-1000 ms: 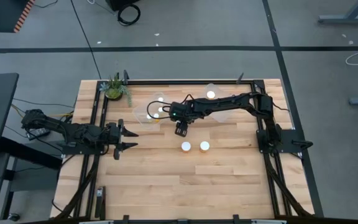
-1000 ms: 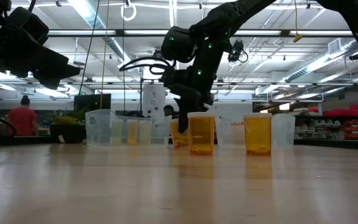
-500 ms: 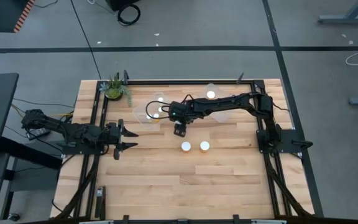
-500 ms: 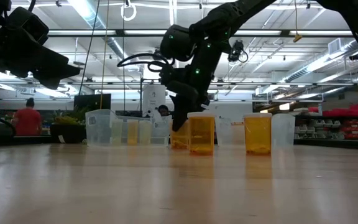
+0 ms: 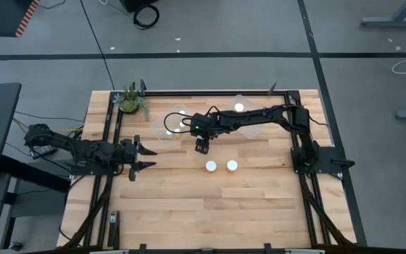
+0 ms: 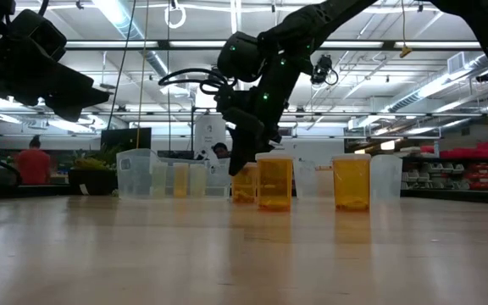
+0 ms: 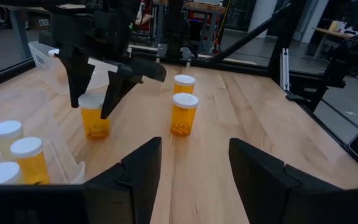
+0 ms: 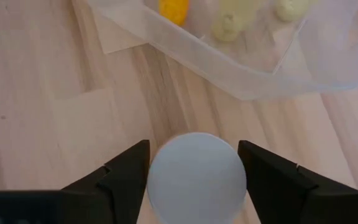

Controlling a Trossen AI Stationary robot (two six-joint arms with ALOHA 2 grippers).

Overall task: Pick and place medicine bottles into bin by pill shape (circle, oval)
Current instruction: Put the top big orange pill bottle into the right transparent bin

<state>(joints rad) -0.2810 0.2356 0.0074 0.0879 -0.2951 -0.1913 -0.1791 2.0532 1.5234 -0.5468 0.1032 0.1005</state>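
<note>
Three orange medicine bottles with white caps stand on the wooden table. Two of them (image 5: 211, 166) (image 5: 232, 166) stand side by side near the middle. The third (image 7: 94, 119) stands closer to a clear bin (image 5: 166, 125), and my right gripper (image 8: 196, 180) is closing on it from above. In the high view that gripper (image 5: 201, 145) hides this bottle. My left gripper (image 5: 144, 156) waits open at the table's left side, with nothing between its fingers. My right gripper is about to pinch the bottle at its white cap (image 8: 196, 168), with one finger (image 7: 79, 84) on each side. The fingers slant steeply down from the table's right side. The bottle stands upright with its base on the table (image 6: 244, 200).
The clear bin by the gripper holds several bottles (image 7: 18, 152). A second clear bin (image 5: 244, 113) at the far edge holds a white-capped bottle (image 5: 239, 107). A small plant (image 5: 130, 99) stands at the far left corner. Dark frame rails border the tabletop.
My right gripper has tipped a little, and its fingers have swung slightly toward the clear bin onto the orange bottle. The bottle has stayed in place on the table.
</note>
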